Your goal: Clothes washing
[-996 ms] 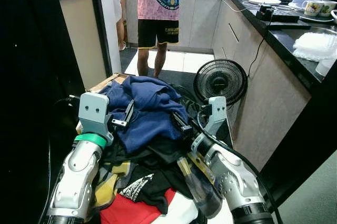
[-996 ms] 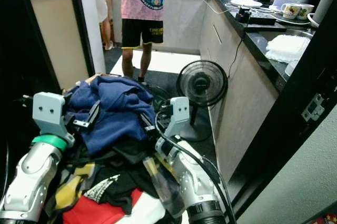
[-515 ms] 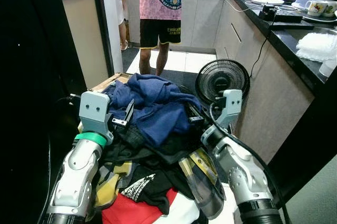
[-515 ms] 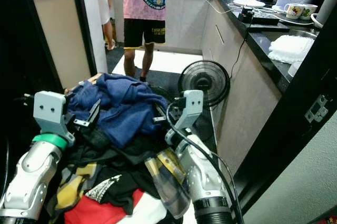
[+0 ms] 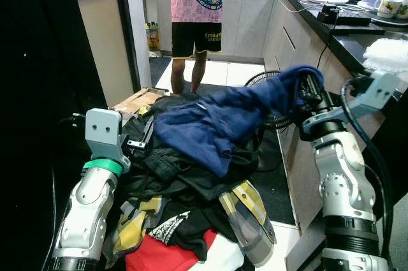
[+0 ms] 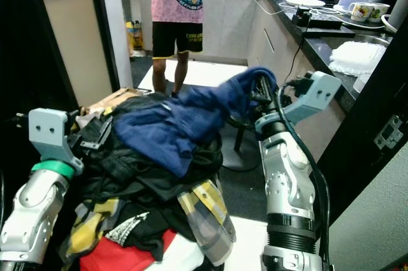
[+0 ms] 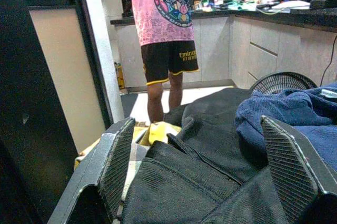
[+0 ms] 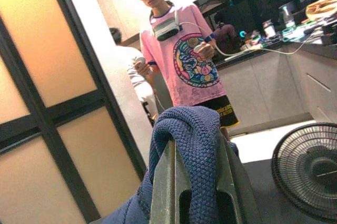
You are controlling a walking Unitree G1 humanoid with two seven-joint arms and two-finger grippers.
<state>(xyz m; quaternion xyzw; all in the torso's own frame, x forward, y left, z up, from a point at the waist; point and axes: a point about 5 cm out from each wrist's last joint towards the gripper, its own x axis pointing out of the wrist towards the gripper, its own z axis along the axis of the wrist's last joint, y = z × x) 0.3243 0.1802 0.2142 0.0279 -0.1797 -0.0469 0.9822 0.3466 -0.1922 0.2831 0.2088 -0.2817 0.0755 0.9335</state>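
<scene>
A heap of mixed clothes point(image 5: 185, 207) lies in front of me, black, yellow, red and white pieces among them. My right gripper point(image 5: 307, 90) is raised at the right of the heap and is shut on a blue knitted garment point(image 5: 210, 124). The garment stretches from its fingers back down onto the heap. In the right wrist view the blue knit point(image 8: 184, 124) is folded over and pinched between the fingers point(image 8: 164, 182). My left gripper point(image 7: 196, 121) stands open at the heap's left side, its fingers point(image 7: 118, 166) straddling a black garment point(image 7: 200, 182).
A black floor fan point(image 6: 245, 121) stands behind the lifted garment, beside the kitchen cabinets. A dark counter point(image 5: 357, 35) with cups and cables runs along the right. A person in a pink shirt point(image 5: 204, 3) stands ahead. A dark door frame point(image 5: 38, 92) closes the left side.
My right gripper has risen and swung right, drawing the blue garment up off the heap and stretching it out. The left arm has hardly moved.
</scene>
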